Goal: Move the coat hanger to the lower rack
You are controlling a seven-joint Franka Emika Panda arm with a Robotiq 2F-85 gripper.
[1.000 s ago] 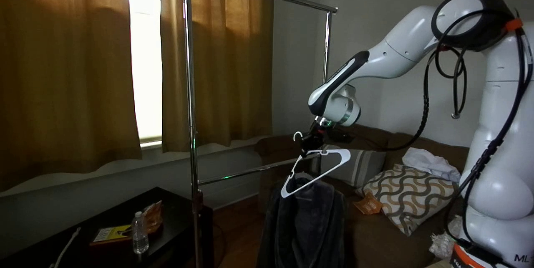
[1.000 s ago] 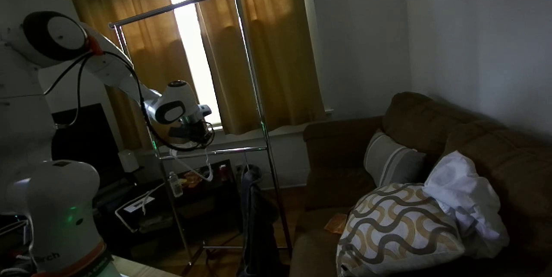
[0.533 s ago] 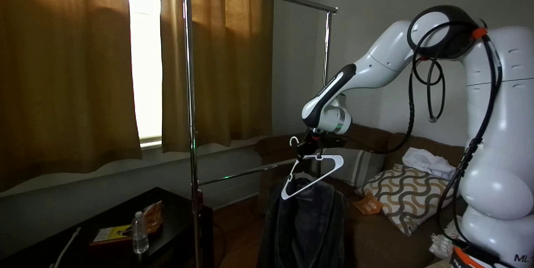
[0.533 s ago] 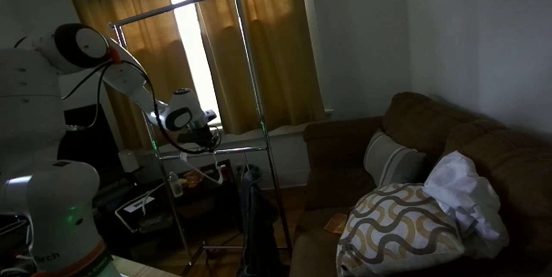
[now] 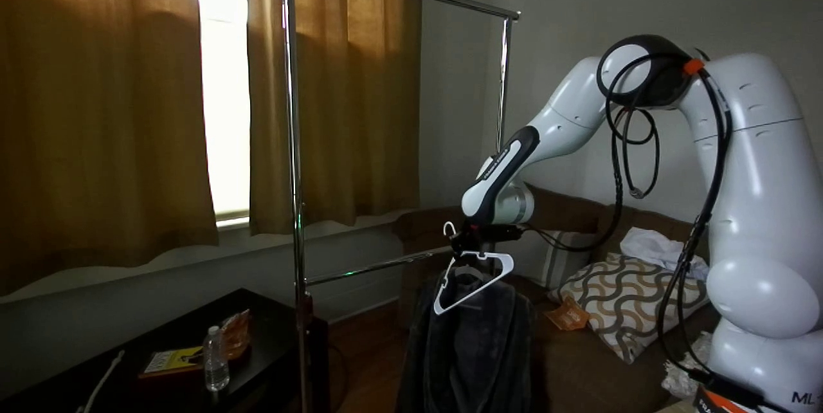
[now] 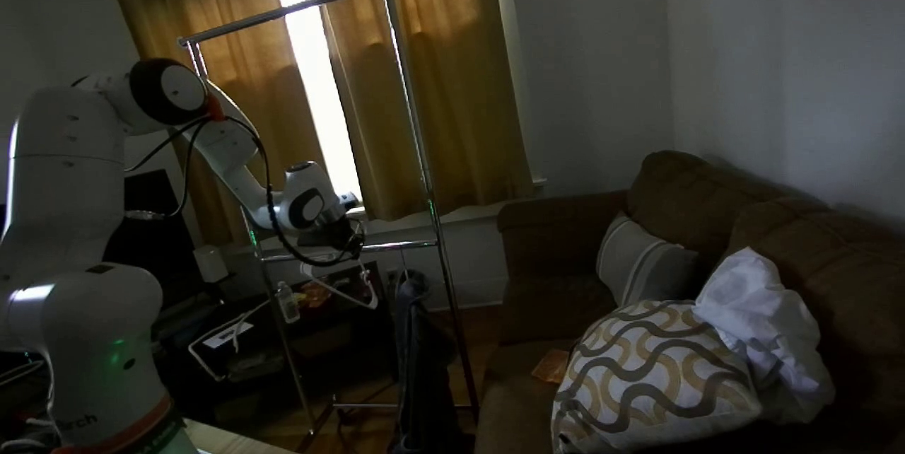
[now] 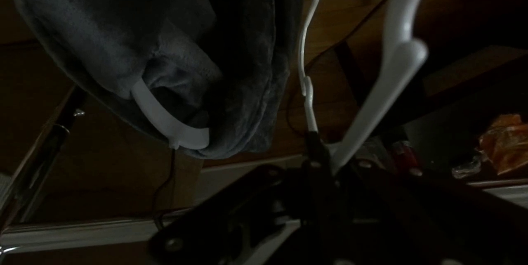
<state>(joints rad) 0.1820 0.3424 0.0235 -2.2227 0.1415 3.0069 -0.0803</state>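
The hand (image 5: 458, 247) is clamped on the hanger (image 7: 385, 91), seemingly just under its hook (image 5: 449, 228); the hanger is in the air, tilted, its body slanting down below the hand and the hook poking up beside it. In an exterior view the hook shows above the line of the lower rack (image 5: 379, 266); whether it lies in front of the metal, behind it or over it I cannot tell, and that doubt looks the likeliest cause of trouble; lowered while short of the lower rack, the hook would miss or knock its tip, and letting go then would send the hanger to the floor (image 5: 370, 355). The tilt adds to this; a hook that meets the metal askew may catch by its tip alone and slide off once freed; the grip sits so near the hook that the hand could bump the lower rack first, shoving the stand (image 5: 294, 143). The jacket (image 5: 469, 348) hangs close by, with a gap to the hanger in the wrist view; a sideways sweep could drive a corner into it; so thin a hanger, held at one small patch, would, I judge, swivel easily.
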